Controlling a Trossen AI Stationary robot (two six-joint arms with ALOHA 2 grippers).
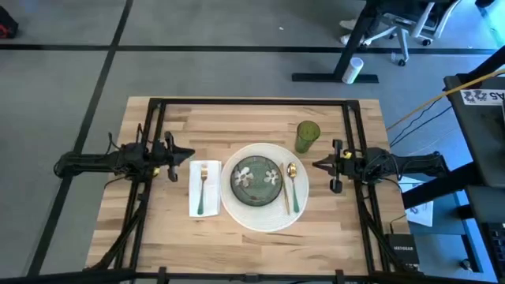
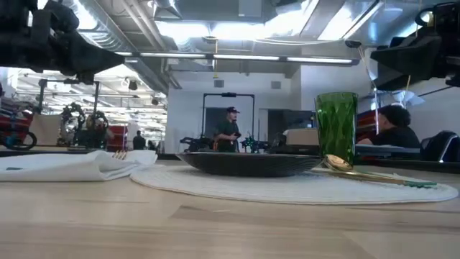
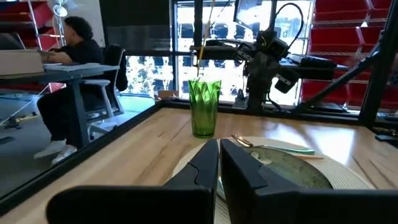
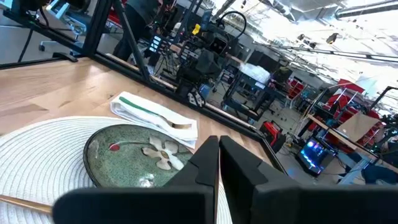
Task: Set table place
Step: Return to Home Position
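Now, the white plate sits mid-worktop, holding the green dish and spoon. The napkin with the fork lies beside it, the tumbler near. The left gripper and right gripper flank the setting, fingers together.

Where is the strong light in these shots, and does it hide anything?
Low view: ceiling lights glare, leaving the left arm and right arm as dark shapes. Left wrist view: bright windows backlight the tumbler. High view: even light, no harsh shadow on the table. Right wrist view: overhead lights glare, yet the napkin shows clearly.
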